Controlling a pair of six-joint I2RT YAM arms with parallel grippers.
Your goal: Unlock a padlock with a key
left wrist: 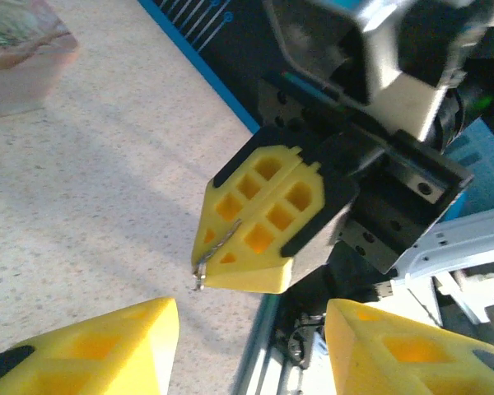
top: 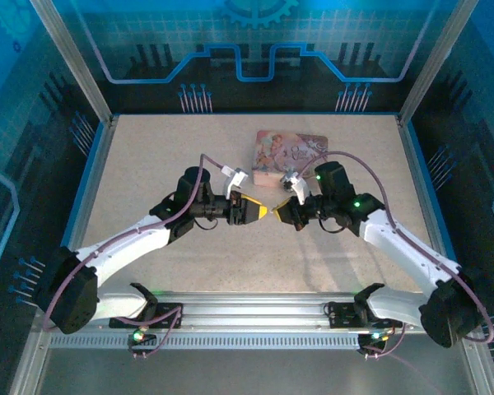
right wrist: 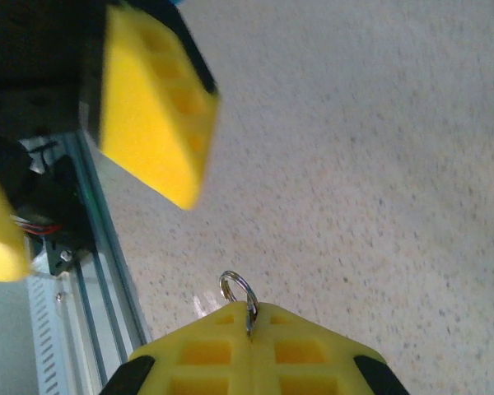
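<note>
The right hand (right wrist: 251,321) pinches the thin grey metal ring (left wrist: 221,247) between its tips, mid-frame in the top view, above the speckled beige bench (top: 148,156). The left hand (left wrist: 251,325) is half open opposite. Ring secured, I judge.

Blue-tinted dim overhead, blurry wrist close-ups

I am working over a pale speckled counter (top: 148,156) that is lying inside a blue rim (top: 93,173). A pink tin (top: 290,153) is sitting flat on it, toward the far side. A rail (top: 255,309) is running along its near edge.
</note>
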